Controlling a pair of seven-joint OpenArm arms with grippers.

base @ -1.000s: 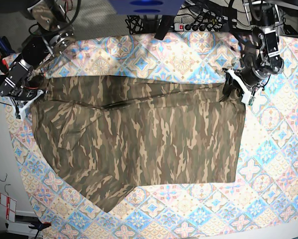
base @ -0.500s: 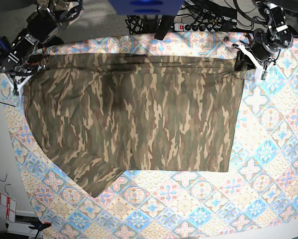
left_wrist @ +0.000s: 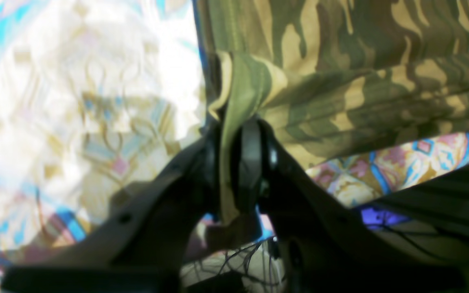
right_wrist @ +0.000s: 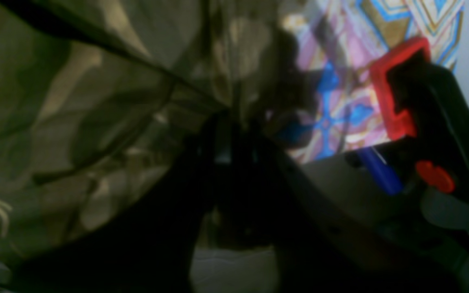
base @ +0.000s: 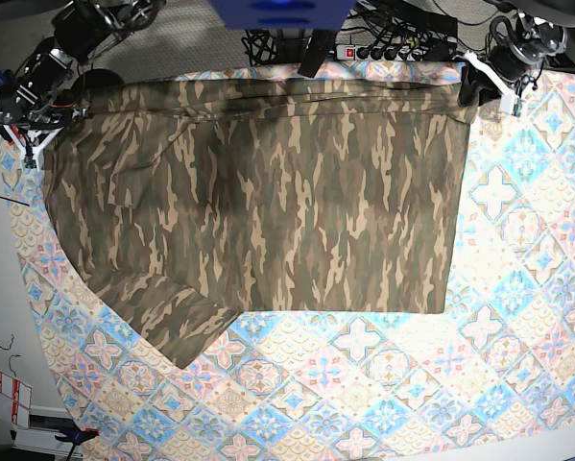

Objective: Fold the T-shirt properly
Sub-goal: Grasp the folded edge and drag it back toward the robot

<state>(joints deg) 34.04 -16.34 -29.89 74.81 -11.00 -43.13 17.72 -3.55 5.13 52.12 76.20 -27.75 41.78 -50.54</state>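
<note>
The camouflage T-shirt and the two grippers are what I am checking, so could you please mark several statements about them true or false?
1. The left gripper is clamped on the T-shirt. True.
2. The right gripper stands wide open, away from the fabric. False: it is closed on the shirt too.
3. The tablecloth has a patterned print. True.
4. The shirt is folded into a small, neat square. False: it is spread broadly between the two grippers.
5. Both grippers hold the shirt at its edge nearest the robot. True.
6. The shirt is plain white. False: its print is camouflage.
</note>
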